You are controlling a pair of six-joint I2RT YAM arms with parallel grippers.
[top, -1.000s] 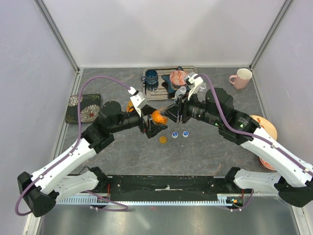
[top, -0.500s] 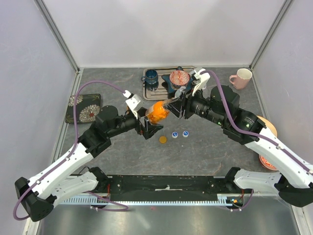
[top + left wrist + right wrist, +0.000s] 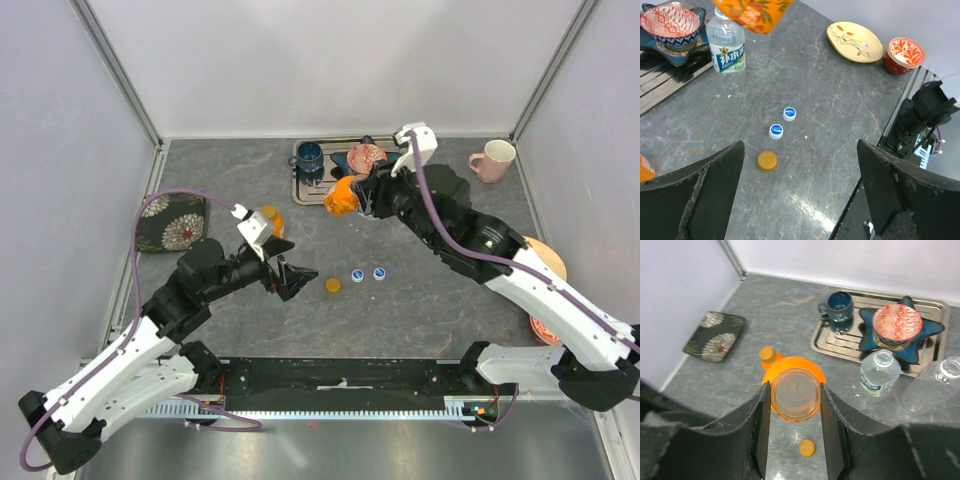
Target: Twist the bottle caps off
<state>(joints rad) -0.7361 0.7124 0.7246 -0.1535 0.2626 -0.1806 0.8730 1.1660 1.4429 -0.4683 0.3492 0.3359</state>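
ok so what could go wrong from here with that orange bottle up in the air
1. The right claw holds the uncapped orange bottle off the table. Its mouth is open, so any tilt may spill the liquid.
2. Setting it down near the labelled water bottle and the clear bottle, both open, could knock one over.
3. The second orange bottle looks still capped and stands close to the open left claw; a careless approach might topple it.

The water bottle (image 3: 727, 42) carries a blue-and-white label (image 3: 728, 53) with large Chinese characters, apparently 补水啦; the smaller print is illegible. Both blue caps (image 3: 776, 131) (image 3: 789, 113) bear white markings too small to read.
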